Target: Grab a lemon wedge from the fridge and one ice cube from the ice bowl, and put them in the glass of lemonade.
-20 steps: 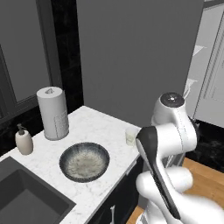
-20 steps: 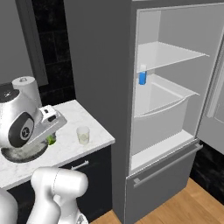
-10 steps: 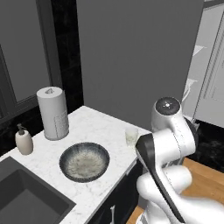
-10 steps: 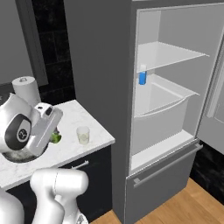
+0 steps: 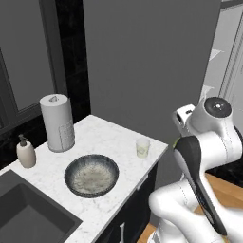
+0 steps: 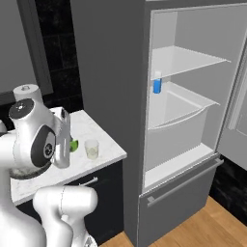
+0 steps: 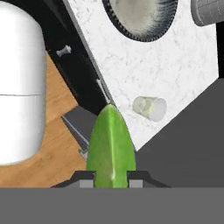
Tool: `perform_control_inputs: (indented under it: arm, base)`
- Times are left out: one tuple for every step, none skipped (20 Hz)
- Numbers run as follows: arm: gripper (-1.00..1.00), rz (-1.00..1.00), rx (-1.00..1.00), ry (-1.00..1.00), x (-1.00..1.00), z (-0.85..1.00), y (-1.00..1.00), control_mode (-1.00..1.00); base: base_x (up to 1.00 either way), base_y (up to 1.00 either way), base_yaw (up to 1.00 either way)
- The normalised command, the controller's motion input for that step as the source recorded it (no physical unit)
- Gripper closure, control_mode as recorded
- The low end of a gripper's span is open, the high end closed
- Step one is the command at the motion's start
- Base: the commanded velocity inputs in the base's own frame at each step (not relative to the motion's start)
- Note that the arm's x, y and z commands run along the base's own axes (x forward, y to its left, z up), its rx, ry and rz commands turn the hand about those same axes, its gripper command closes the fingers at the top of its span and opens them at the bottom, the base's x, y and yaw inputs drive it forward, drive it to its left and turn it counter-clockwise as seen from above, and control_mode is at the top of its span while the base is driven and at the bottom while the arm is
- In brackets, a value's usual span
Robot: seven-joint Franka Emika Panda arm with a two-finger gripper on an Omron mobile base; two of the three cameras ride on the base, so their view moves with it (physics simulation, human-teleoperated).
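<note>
White marble surface over dark cabinet fronts. Upright paper towel roll near the back wall. Beige soap bottle to its left, beside a dark rectangular sink sunk into the surface. Small blue bottle with white cap, upright at the left of a white shelf. Wooden floor below.
</note>
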Motion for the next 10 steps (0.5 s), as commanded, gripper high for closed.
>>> perform_control_inputs:
  arm:
    - [1.0, 0.37, -0.26, 0.0, 0.0, 0.16, 0.04, -1.0]
    - [1.0, 0.37, -0.29, 0.0, 0.0, 0.11, 0.04, -1.0]
    - [1.0, 0.37, -0.33, 0.0, 0.0, 0.04, 0.04, -1.0]
    - [1.0, 0.37, -0.37, 0.0, 0.0, 0.0, 0.03, -1.0]
    - [1.0, 0.37, -0.41, 0.0, 0.0, 0.0, 0.03, -1.0]
    - [1.0, 0.37, -0.44, 0.0, 0.0, 0.0, 0.01, -1.0]
    - [1.0, 0.36, -0.46, 0.0, 0.0, 0.0, 0.0, -1.0]
    - [1.0, 0.35, -0.46, -0.02, 0.0, 0.0, 0.0, -1.0]
    - [1.0, 0.34, -0.45, -0.05, 0.0, 0.0, 0.0, -1.0]
    - [1.0, 0.34, -0.46, -0.09, 0.0, 0.0, 0.0, -1.0]
  base:
    - [0.0, 0.0, 0.0]
    - [0.0, 0.0, 0.0]
    - [0.0, 0.0, 0.0]
    - [0.0, 0.0, 0.0]
    - [0.0, 0.0, 0.0]
    - [0.0, 0.0, 0.0]
    - [0.0, 0.0, 0.0]
    - [0.0, 0.0, 0.0]
    - [0.0, 0.0, 0.0]
    - [0.0, 0.0, 0.0]
